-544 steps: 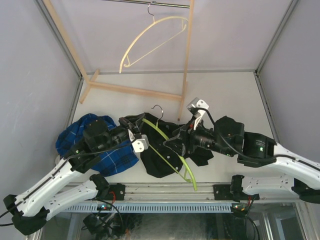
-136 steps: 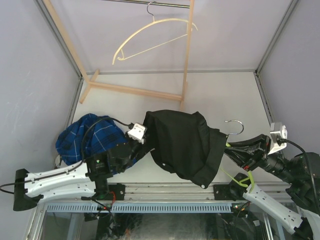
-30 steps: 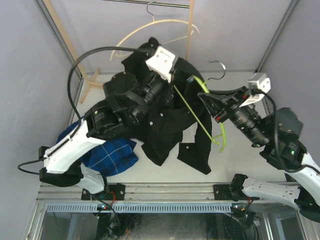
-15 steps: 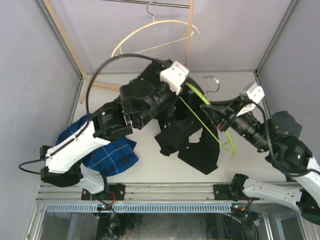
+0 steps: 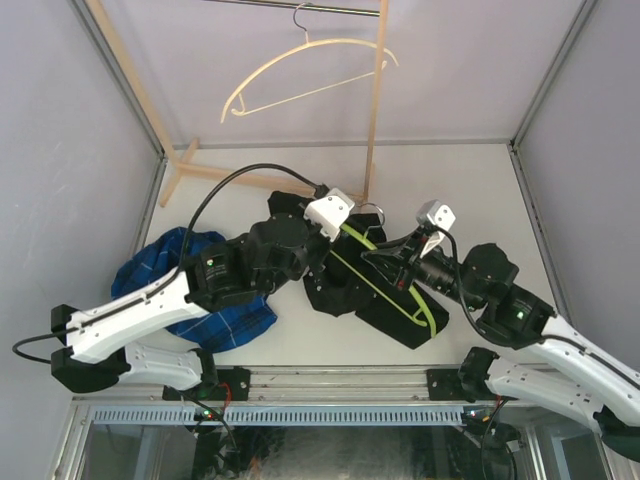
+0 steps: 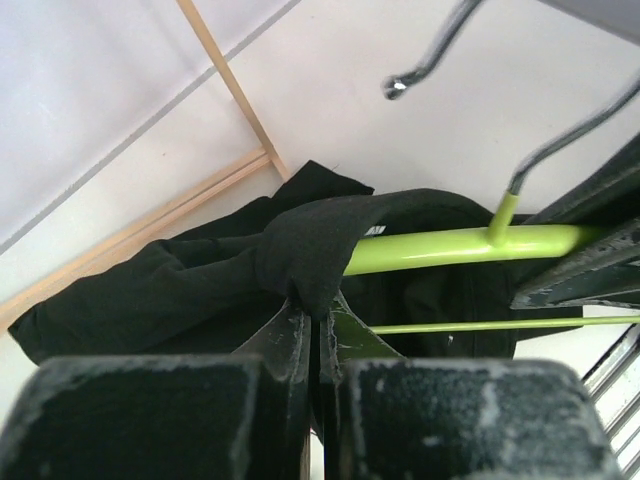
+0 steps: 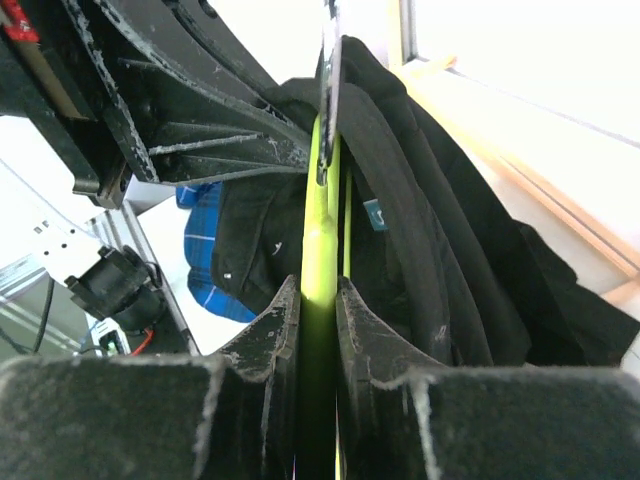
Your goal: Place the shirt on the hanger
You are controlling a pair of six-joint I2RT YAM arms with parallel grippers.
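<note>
The black shirt hangs bunched above the table, draped partly over the lime-green hanger. My left gripper is shut on a fold of the shirt at one end of the hanger's arm; the metal hook juts up beside it. My right gripper is shut on the hanger's green bar, with the shirt hanging along its right side. In the left wrist view the gripper pinches cloth; in the right wrist view the gripper clamps the bar.
A blue plaid shirt lies at the left, under my left arm. A cream hanger hangs from the rail of the wooden rack, whose base beam crosses the table behind the shirt.
Both arms have moved a little and are still well above the table. The shirt and green hanger moved with them and are now held up in the middle.
</note>
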